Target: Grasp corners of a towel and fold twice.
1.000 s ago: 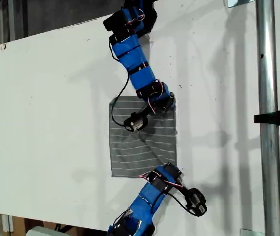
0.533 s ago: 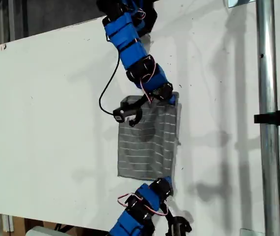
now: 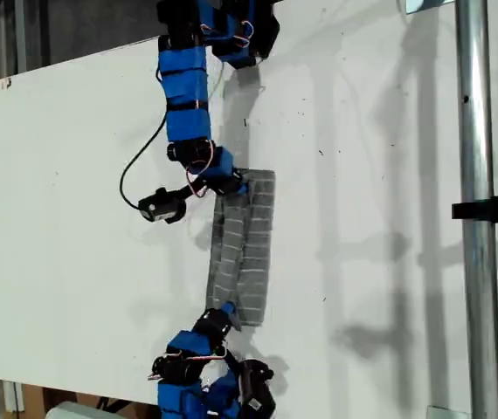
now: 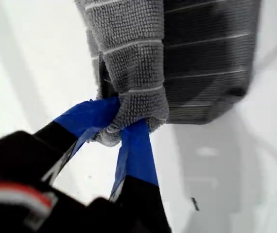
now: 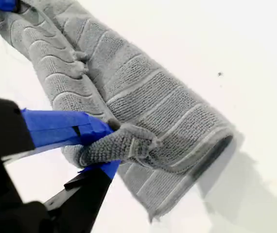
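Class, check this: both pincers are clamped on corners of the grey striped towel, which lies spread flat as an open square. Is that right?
Not quite. Both pincers are clamped on the towel, but the exterior view shows it lifted over into a narrow doubled strip, not an open square.

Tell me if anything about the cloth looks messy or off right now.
The towel is mid-fold and uneven: it hangs as a narrow, rumpled band between my first hand and my second hand, each pinching a bunched corner. One layer sags in wavy folds, so the edges do not line up. No damage shows.
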